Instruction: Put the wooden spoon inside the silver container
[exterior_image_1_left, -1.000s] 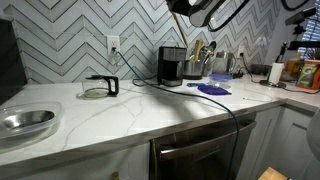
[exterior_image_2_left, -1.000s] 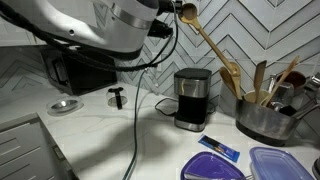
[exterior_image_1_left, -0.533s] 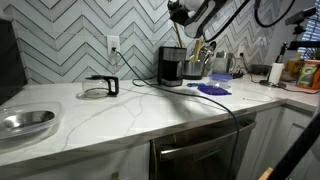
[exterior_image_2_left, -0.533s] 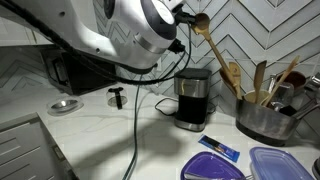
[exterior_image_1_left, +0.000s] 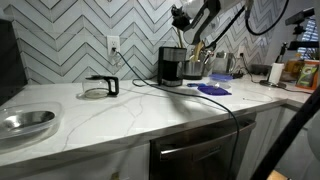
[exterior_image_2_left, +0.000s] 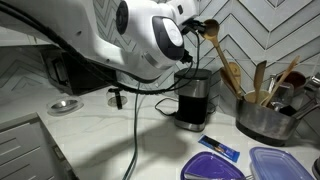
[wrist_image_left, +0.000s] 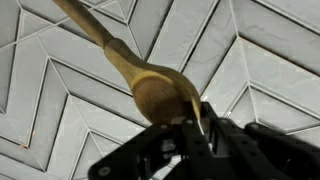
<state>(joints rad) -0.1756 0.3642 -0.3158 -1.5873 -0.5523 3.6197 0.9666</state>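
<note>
My gripper (exterior_image_2_left: 196, 25) is shut on the bowl end of the wooden spoon (wrist_image_left: 160, 95), high up in front of the chevron-tiled wall. In the wrist view the light tan bowl sits between my black fingers (wrist_image_left: 190, 135) and the handle runs up to the left. In an exterior view the spoon's handle (exterior_image_2_left: 220, 58) slants down towards the silver container (exterior_image_2_left: 262, 125), which holds several other wooden utensils. The handle's tip is lost among those utensils. The gripper (exterior_image_1_left: 186, 17) and the container (exterior_image_1_left: 193, 69) also show in an exterior view, beside the dark appliance.
A dark boxy coffee maker (exterior_image_2_left: 192, 98) stands just beside the container, below my gripper. A shallow metal bowl (exterior_image_1_left: 27, 120) and a glass carafe with a black handle (exterior_image_1_left: 103, 86) lie further along the white counter. Blue lids (exterior_image_2_left: 215, 168) lie near the container. A black cable trails across the counter.
My gripper has come down and moved towards the container with the spoon still held. The handle's lower end now points among the utensils in the container.
</note>
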